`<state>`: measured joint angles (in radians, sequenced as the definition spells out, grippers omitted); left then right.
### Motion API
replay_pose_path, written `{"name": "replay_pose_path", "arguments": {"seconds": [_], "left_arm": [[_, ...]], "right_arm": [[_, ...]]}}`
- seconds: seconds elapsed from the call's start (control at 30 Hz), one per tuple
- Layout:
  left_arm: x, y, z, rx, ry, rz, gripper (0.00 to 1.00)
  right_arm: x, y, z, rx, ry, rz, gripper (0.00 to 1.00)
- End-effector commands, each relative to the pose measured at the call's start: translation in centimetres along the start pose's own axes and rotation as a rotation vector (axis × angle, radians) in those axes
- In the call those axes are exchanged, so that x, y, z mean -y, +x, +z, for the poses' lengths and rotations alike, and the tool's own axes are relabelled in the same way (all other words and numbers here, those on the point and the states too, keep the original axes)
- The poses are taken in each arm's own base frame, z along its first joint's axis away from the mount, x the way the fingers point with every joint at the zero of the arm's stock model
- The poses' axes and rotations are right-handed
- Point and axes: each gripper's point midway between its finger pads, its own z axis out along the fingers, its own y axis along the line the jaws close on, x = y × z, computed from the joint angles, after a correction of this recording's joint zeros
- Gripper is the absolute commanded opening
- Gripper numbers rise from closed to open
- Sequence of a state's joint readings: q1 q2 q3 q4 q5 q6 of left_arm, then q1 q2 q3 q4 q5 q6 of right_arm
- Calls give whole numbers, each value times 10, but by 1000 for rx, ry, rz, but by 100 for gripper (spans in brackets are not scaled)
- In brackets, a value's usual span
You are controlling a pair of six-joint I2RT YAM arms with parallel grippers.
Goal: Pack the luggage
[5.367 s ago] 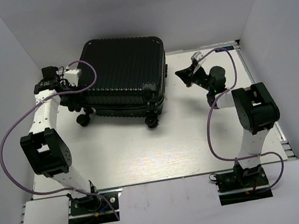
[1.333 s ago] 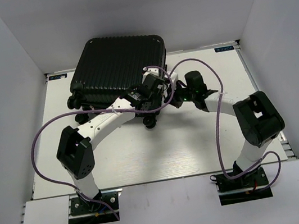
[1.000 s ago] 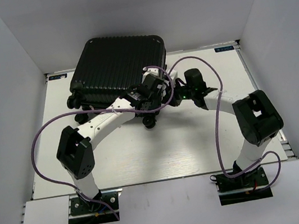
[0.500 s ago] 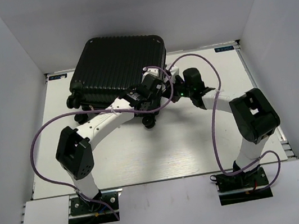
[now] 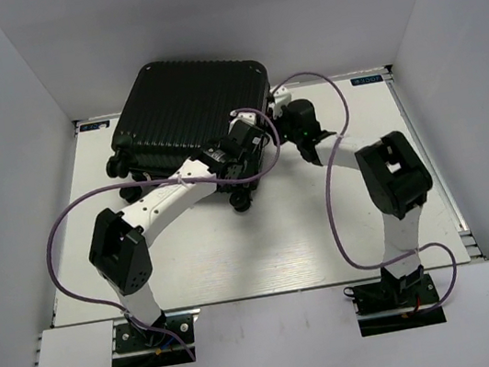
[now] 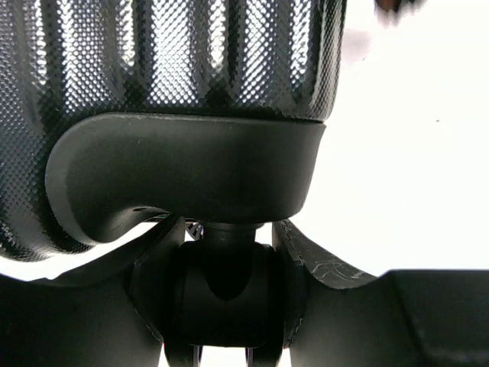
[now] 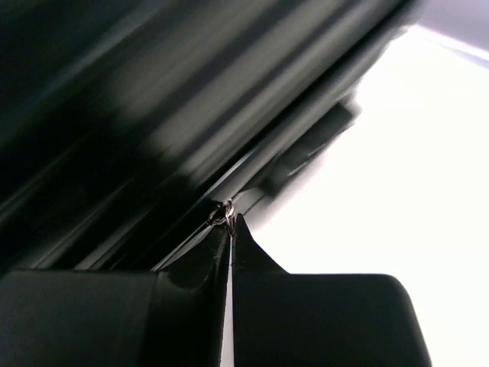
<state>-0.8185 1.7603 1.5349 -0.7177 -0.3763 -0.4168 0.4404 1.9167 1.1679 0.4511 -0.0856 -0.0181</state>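
The luggage is a black ribbed suitcase, closed, lying flat at the back of the table. My left gripper is at its near right corner. In the left wrist view the left gripper is gripping a small black wheel under the ribbed shell. My right gripper is against the luggage's right side. In the right wrist view the right gripper is shut on a small metal zipper pull on the seam of the luggage.
More wheels stick out at the luggage's near edge, one at the left and one at the front. White walls enclose the table on three sides. Purple cables loop beside both arms.
Five seconds ago both arms were out at the sides, away from the corner. Over the last second the right gripper has moved back and left along the luggage's right side; the left gripper has stayed on the wheel.
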Motion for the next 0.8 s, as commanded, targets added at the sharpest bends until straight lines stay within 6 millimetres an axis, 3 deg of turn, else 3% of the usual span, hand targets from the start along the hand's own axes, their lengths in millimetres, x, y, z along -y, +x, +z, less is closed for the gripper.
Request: {"name": "replay_pose_path", "arguments": {"seconds": [0.0,0.07,0.1,0.17,0.23,0.27,0.3,0.33,0.4,0.43,0.5,0.63,0.7,0.73,0.77], "left_arm": [[-18,17,-24,-98,-22,16,0],[-22,21,-25,-121,-24,0,0],[-24,23,-28,-129,-26,1,0],[-32,29,-30,-143,-37,3,0],[-40,38,-35,-181,-51,15,0],[-44,40,-37,-192,-58,11,0],[-47,43,-38,-202,-68,14,0],[-52,49,-40,-213,-75,13,0],[-59,57,-42,-241,-87,2,0],[-64,64,-43,-261,-93,-8,0],[-67,69,-44,-282,-92,-18,0],[-77,76,-44,-312,-112,-32,0],[-79,79,-47,-333,-112,-30,0],[-77,79,-47,-331,-101,-25,0],[-77,81,-52,-344,-91,-14,0]], "right_arm": [[57,-66,15,188,209,52,0],[72,-83,18,223,254,81,0],[80,-69,28,202,262,107,0],[89,-96,34,260,267,116,0],[96,-95,51,263,265,115,0],[103,-112,58,295,264,114,0],[107,-113,62,294,268,115,0],[112,-101,73,276,272,118,0],[129,-116,81,313,300,122,0],[136,-106,88,303,308,147,0],[144,-110,91,322,308,160,0],[131,-110,88,340,260,123,0],[132,-108,90,342,271,108,0],[137,-117,92,359,278,109,0],[142,-102,100,333,284,121,0]]}}
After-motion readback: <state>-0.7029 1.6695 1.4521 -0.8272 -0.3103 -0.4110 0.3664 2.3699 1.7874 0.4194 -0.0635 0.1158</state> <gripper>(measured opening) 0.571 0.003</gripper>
